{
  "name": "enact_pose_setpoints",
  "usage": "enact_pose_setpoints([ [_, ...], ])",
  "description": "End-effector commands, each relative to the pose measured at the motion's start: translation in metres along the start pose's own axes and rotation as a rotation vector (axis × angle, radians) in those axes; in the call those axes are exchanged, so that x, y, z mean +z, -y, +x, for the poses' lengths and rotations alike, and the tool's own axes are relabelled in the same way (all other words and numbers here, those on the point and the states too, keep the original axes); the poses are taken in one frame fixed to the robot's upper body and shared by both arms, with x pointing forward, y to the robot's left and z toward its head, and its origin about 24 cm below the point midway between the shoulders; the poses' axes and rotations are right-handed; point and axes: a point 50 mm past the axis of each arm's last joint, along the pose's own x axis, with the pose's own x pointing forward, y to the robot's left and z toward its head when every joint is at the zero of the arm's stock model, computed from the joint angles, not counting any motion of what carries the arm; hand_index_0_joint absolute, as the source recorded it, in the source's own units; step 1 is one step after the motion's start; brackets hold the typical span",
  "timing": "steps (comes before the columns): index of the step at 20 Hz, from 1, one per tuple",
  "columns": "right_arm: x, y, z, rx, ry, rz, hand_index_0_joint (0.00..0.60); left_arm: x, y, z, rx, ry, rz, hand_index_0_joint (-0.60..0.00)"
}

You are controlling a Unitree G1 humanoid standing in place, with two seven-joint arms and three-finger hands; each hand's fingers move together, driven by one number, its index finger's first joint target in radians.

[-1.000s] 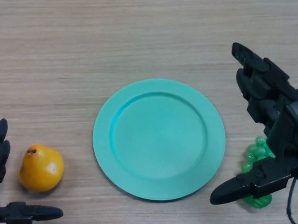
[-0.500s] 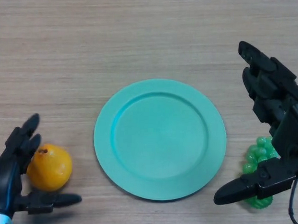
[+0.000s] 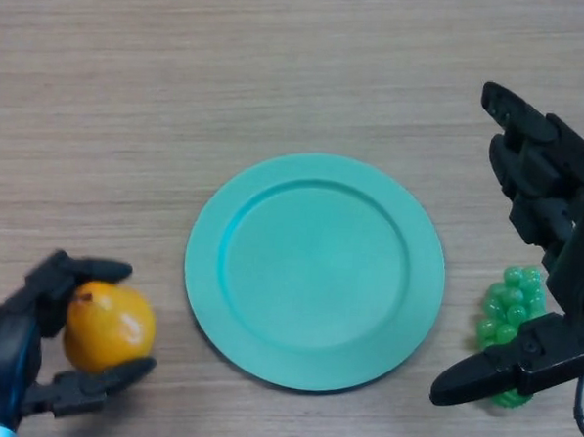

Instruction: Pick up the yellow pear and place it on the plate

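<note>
One pear [image 3: 110,325] sat left of the plate [image 3: 314,270], the left hand [image 3: 16,346] curled round it. Its round skin could slip out mid-carry. Right of the plate, the right hand [image 3: 546,232] stayed spread, empty.

Left hand [image 3: 11,346]: you see matte black, rounded, segmented fingers and a thick thumb, with a pale blue-white band at the wrist edge. Right hand [image 3: 546,222]: you see the same black finish, blockier in build, with angular jointed housings and a tapered thumb.
</note>
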Motion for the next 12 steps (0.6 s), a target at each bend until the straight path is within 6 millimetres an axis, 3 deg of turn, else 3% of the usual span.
enact_pose_setpoints([
  [1,0.027,0.004,-0.007,-0.021,0.169,-0.043,0.000,0.043,-0.021,0.004,0.088,0.235,0.084,-0.600],
  [4,0.028,0.005,-0.008,-0.027,0.183,-0.069,0.000,0.068,0.002,0.014,0.009,0.276,0.020,-0.600],
  [5,0.028,0.005,-0.008,-0.028,0.184,-0.072,0.100,0.070,0.006,0.015,-0.003,0.279,0.015,-0.600],
  [6,0.028,0.005,-0.009,-0.028,0.184,-0.077,0.017,0.077,0.021,0.024,-0.040,0.287,0.003,-0.600],
  [7,0.029,0.005,-0.009,-0.028,0.185,-0.087,0.000,0.084,0.033,0.032,-0.057,0.328,-0.001,-0.600],
  [12,0.031,0.005,-0.013,-0.030,0.187,-0.086,0.000,0.088,0.074,0.064,-0.123,0.323,-0.021,-0.600],
])
